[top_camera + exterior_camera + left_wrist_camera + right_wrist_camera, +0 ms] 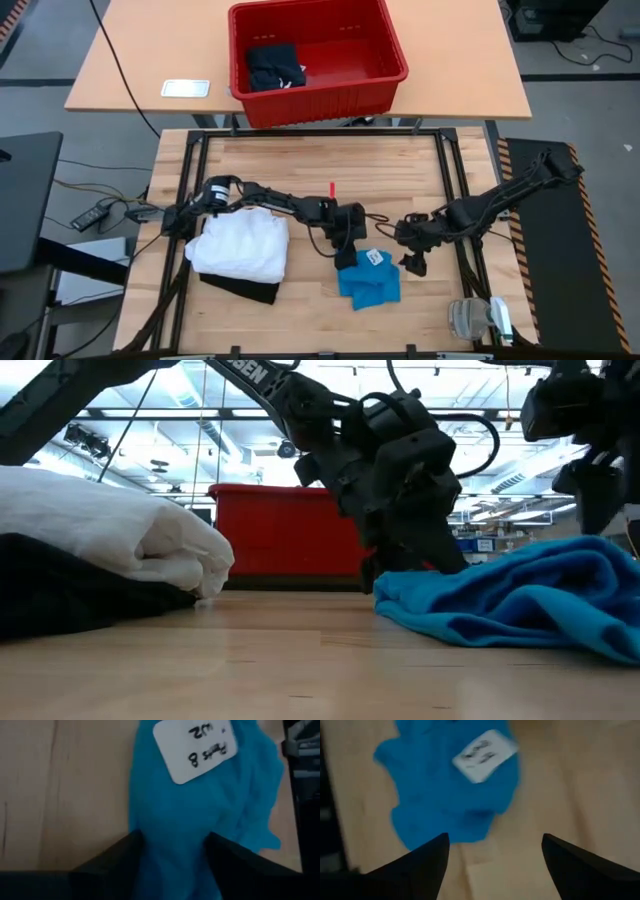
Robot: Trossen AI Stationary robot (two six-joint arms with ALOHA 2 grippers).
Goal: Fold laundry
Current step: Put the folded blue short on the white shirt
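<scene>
The small bright blue piece (370,278) lies crumpled on the wooden table, with a white label (196,749) on top. My left gripper (175,837) is down at its far left end, open, with blue cloth filling the gap between the fingers. My right gripper (495,840) hangs open above bare wood just right of the blue piece (450,790), with nothing between its fingers. At the table's left a folded white T-shirt (240,245) rests on a black garment (245,290). My left gripper comes slanting down from the table's left, and its two fingers (120,855) stand on either side of the blue piece's far left end (172,820). The cloth lies on the table between them. I cannot tell whether the fingers touch it.
A red basket (315,60) with a dark garment (275,65) inside stands on the far table, with a white card (185,88) to its left. A grey and white object (478,318) lies at the near right corner. Bare wood shows across the table's far half.
</scene>
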